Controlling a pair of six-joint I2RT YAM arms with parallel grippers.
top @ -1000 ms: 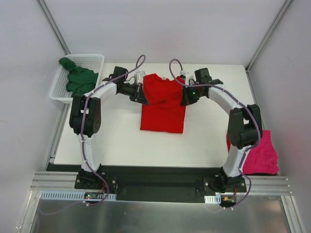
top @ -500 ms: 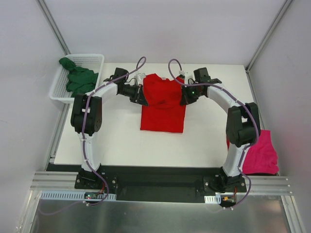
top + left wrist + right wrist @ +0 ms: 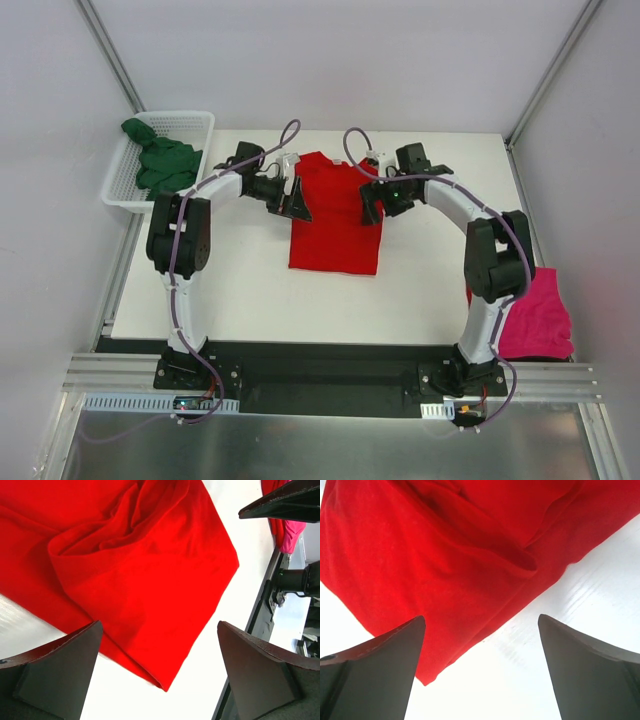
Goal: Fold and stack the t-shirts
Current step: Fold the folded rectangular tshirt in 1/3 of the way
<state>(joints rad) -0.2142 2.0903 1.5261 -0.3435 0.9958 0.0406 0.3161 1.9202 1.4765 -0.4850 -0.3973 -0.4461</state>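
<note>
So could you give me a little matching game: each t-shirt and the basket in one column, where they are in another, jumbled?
Things:
1. red t-shirt
2. dark green t-shirt
3. pink t-shirt
4. white basket

Places:
A. draped at the near right corner of the table
B. bunched up inside the basket
C. spread out in the middle of the table
D. at the table's far left corner

Pairs: 1-C, 2-B, 3-A, 4-D
</note>
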